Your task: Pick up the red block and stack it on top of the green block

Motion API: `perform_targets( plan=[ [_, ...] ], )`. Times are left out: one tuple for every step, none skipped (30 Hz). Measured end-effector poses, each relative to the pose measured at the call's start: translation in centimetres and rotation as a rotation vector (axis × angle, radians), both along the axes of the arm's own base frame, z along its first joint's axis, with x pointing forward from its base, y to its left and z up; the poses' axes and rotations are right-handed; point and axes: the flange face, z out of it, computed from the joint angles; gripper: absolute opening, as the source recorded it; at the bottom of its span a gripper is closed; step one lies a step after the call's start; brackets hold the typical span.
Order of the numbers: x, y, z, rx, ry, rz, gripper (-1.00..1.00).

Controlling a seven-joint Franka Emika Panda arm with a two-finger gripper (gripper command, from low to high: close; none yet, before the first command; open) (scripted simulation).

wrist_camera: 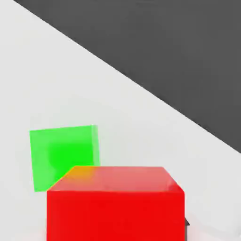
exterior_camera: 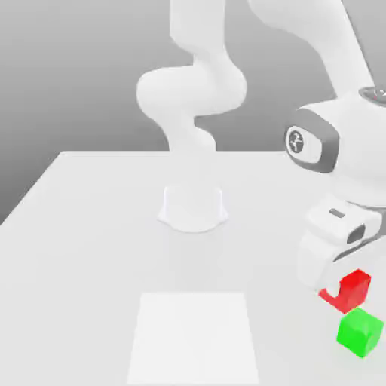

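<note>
The white arm (exterior_camera: 192, 90) rises from its base (exterior_camera: 194, 207), set in from the table's (exterior_camera: 83, 264) far edge, leaves the exterior view's top and comes back down (quite a bend) on the exterior view's right. There the gripper (exterior_camera: 342, 288) points downward, fingers (exterior_camera: 332, 288) closed in a grip.

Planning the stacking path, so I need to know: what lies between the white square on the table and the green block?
Between the white square and the green block, the exterior view shows only bare tabletop.
</note>
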Motion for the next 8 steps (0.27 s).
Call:
perform_targets(
  plan=[
    [-0.1, 0.5, -0.8, 0.000, -0.001, -0.005, -1.00],
    [-0.1, 0.8, -1.9, 0.001, -0.001, -0.007, -1.00],
    [-0.1, 1.0, -3.1, 0.000, -0.002, -0.008, -1.00],
    [-0.2, 1.0, -4.5, 0.000, -0.001, -0.008, -1.00],
    [-0.2, 1.1, -5.5, -0.001, -0.001, -0.008, 1.00],
    [-0.2, 1.1, -5.5, -0.001, -0.001, -0.008, 1.00],
    [-0.2, 1.1, -5.5, -0.001, -0.001, -0.008, 1.00],
    [-0.2, 1.1, -5.5, -0.001, -0.001, -0.008, 1.00]
  ],
)
